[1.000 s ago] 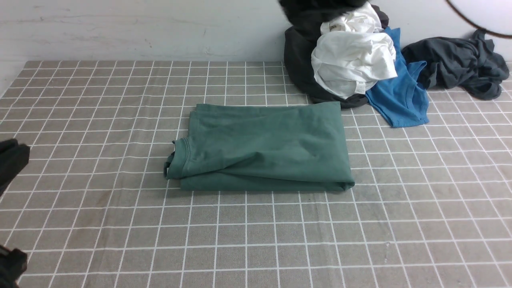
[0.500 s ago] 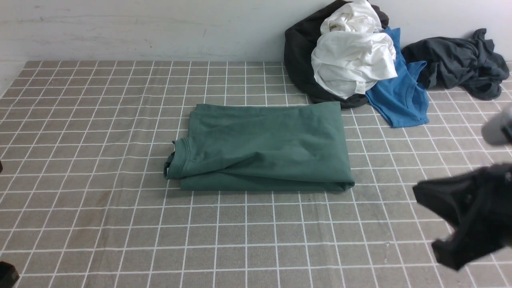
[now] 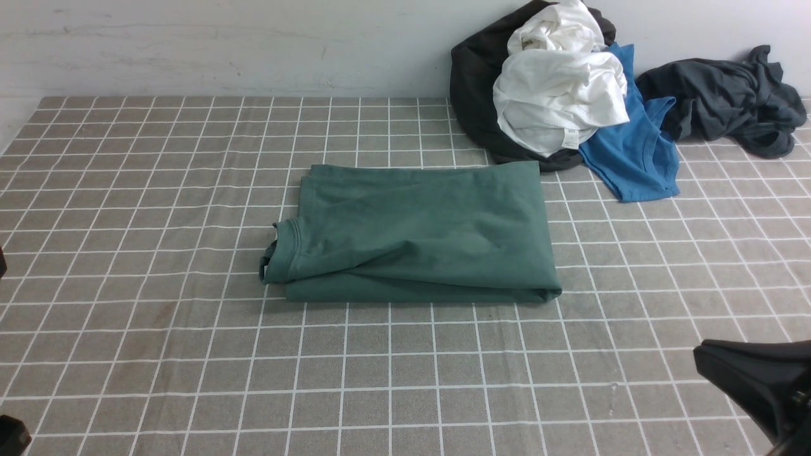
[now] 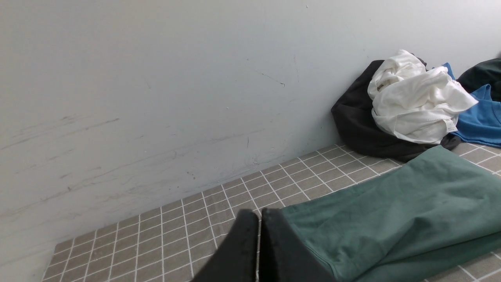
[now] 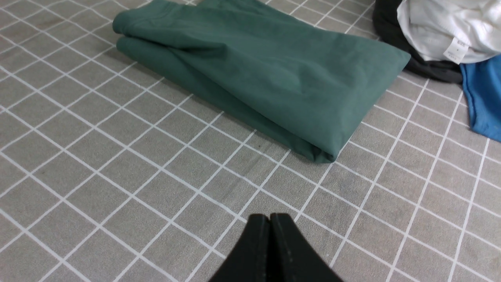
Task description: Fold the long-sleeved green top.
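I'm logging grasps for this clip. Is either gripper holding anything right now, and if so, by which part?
Nothing is held. The left gripper and right gripper are both shut on nothing, clear of the folded green top.

Green top [image 3: 418, 237] on grey cloth [image 3: 158, 354] gridded with white lines.
Behind, heaped garments in black [image 3: 472, 88], white [image 3: 557, 95], blue [image 3: 633, 152] and charcoal [image 3: 722, 95]; pale wall [image 3: 222, 44]; black grippers [image 5: 270, 219].

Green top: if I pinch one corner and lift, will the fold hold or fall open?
Likely fall open: the green top is soft knit lying in loose stacked layers, nothing pinning them. It looks floppy, with wrinkles and a sagging collar edge. Pushed, it would probably bunch on the checked cloth rather than slide.
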Robot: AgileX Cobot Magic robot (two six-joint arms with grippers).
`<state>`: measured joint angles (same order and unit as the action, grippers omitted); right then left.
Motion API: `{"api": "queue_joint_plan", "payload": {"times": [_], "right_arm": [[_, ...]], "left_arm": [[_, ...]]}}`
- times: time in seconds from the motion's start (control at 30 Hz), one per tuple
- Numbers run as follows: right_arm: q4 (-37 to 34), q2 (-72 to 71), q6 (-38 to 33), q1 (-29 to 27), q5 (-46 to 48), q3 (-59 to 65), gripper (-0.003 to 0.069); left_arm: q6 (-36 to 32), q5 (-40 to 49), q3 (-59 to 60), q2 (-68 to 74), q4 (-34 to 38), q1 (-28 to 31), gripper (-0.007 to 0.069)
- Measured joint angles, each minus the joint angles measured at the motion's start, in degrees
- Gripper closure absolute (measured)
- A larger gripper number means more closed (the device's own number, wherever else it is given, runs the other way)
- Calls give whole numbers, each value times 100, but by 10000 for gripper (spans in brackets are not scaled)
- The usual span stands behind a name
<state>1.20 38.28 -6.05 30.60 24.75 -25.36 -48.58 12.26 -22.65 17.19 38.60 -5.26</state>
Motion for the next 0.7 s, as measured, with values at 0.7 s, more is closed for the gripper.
{"api": "queue_joint_plan", "payload": {"times": [0.7], "right_arm": [[-120, -3690, -24, -2737, 65, 2584, 673]], "left_arm": [[0, 29, 0, 0, 10, -19, 632]]}}
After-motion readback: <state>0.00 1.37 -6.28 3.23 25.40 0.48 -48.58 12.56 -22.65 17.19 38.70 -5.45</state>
